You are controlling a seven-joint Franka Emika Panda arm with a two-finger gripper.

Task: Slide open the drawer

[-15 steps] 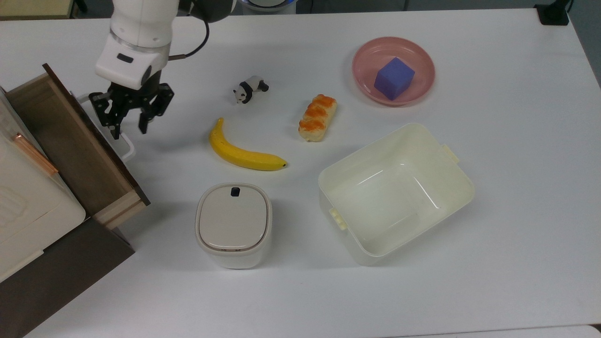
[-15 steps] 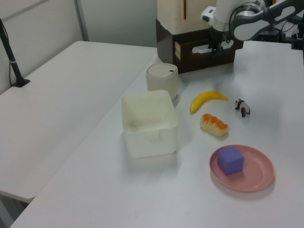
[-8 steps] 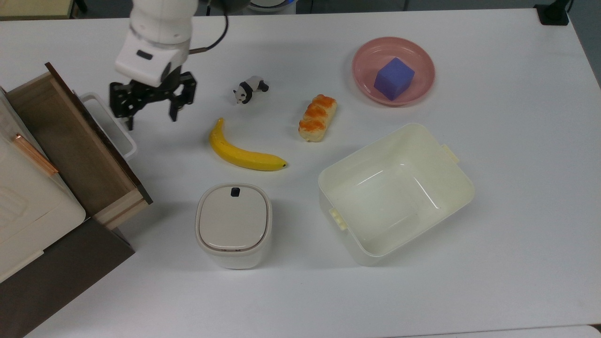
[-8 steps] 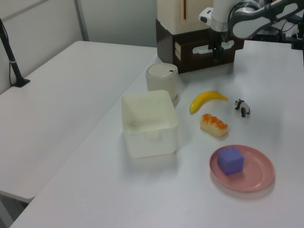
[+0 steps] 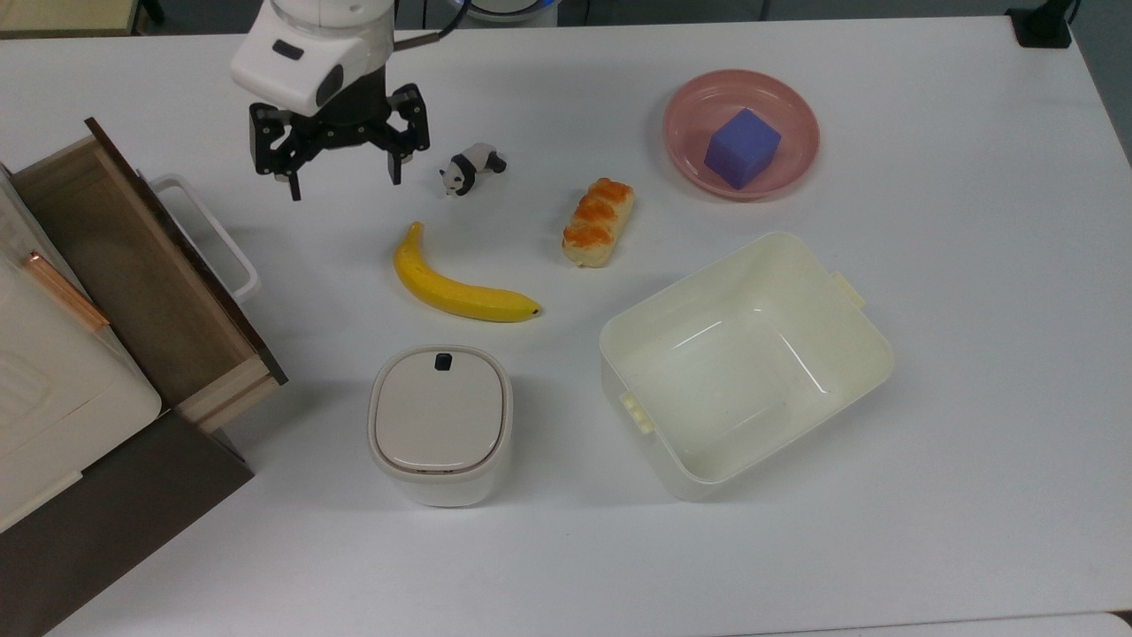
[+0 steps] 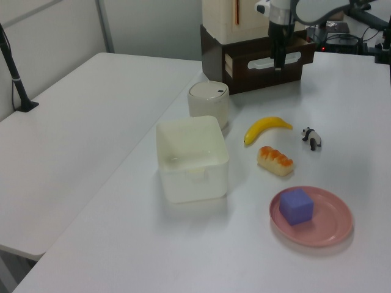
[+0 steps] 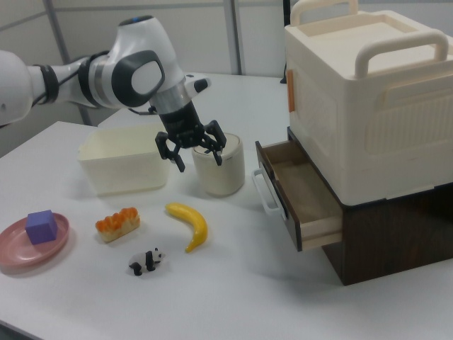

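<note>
The drawer (image 5: 133, 274) stands pulled out from its cabinet at the bench's edge, its white handle (image 5: 208, 234) just off the top view's left of the released, empty gripper (image 5: 340, 164).

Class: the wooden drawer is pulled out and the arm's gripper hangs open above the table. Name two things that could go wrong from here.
1. The open black two-finger gripper hangs near the small black-and-white panda figure; a low sweep might knock it over.
2. The dark brown-fronted wooden drawer juts out, its white bar handle towards the yellow banana; a returning arm could bump it.
</note>
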